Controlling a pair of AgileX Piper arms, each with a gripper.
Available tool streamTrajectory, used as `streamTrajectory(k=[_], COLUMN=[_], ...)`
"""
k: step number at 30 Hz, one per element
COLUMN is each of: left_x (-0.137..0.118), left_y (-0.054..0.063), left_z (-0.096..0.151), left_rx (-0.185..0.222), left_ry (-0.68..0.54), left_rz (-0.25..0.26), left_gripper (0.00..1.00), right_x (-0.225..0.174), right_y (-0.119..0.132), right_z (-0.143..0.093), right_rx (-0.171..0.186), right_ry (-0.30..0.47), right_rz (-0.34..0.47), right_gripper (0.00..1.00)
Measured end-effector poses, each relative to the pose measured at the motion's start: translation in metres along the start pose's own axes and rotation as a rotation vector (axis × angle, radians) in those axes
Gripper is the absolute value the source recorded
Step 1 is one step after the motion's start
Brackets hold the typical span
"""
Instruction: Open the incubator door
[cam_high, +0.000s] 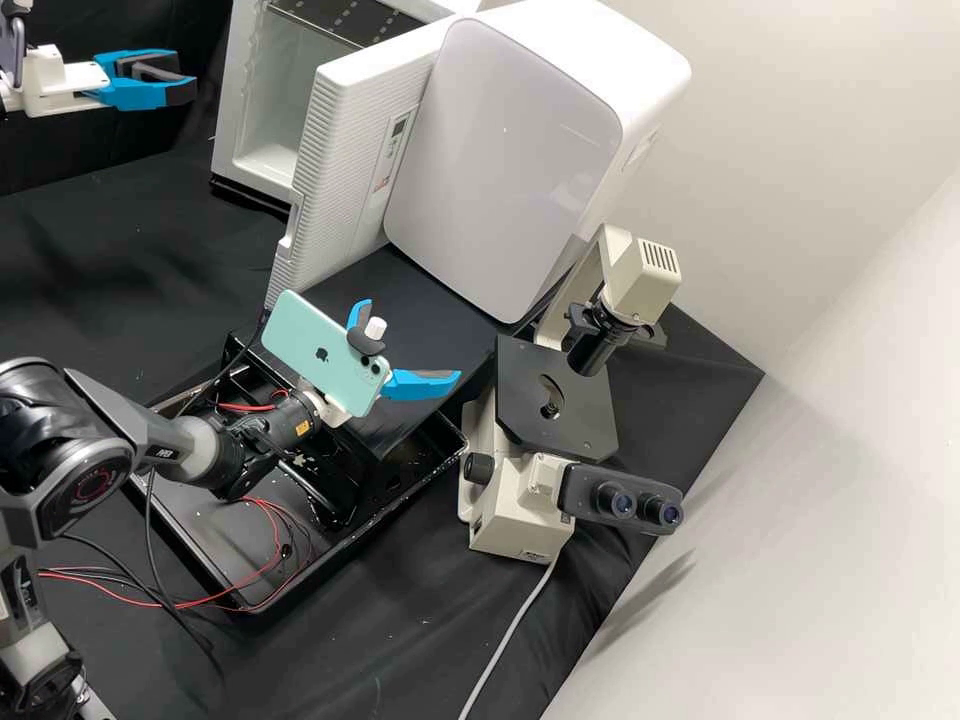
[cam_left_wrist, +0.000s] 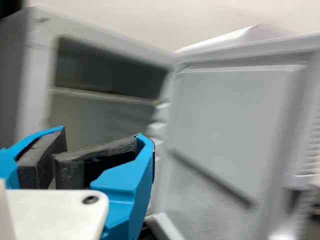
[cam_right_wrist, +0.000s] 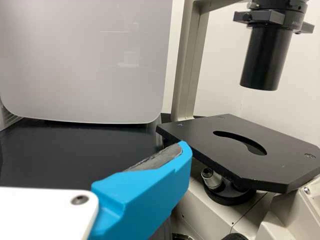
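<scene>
Left end effector, door upright, outward

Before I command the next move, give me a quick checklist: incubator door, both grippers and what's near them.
1. Incubator door open: ok, swung out with the chamber and its shelf exposed.
2. Left gripper off the door: ok, a gap lies between them in the high view.
3. Left gripper empty: ok, fingers shut with nothing held.
4. Right gripper empty: ok, fingers wide apart, nothing between them.
5. Right gripper clear of the microscope stage: ok, but probably tight; a finger points towards it.
6. Door clear of the rounded white machine: cannot tell, they overlap in the high view.
</scene>
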Motion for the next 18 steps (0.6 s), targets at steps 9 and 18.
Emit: streamTrajectory(k=[9,18], left_x=[-0.005,-0.012], left_y=[0.003,-0.02], left_z=[-0.029,-0.054], left_rx=[0.118,0.192], left_ry=[0.3,0.454], left_rz=[0.036,0.053], left_gripper=[1.0,1.0], right_x=[0.0,0.0], right_y=[0.0,0.0], right_z=[0.0,0.0], right_rx=[0.0,0.0], right_ry=[0.0,0.0], right_rz=[0.0,0.0], right_gripper=[1.0,1.0])
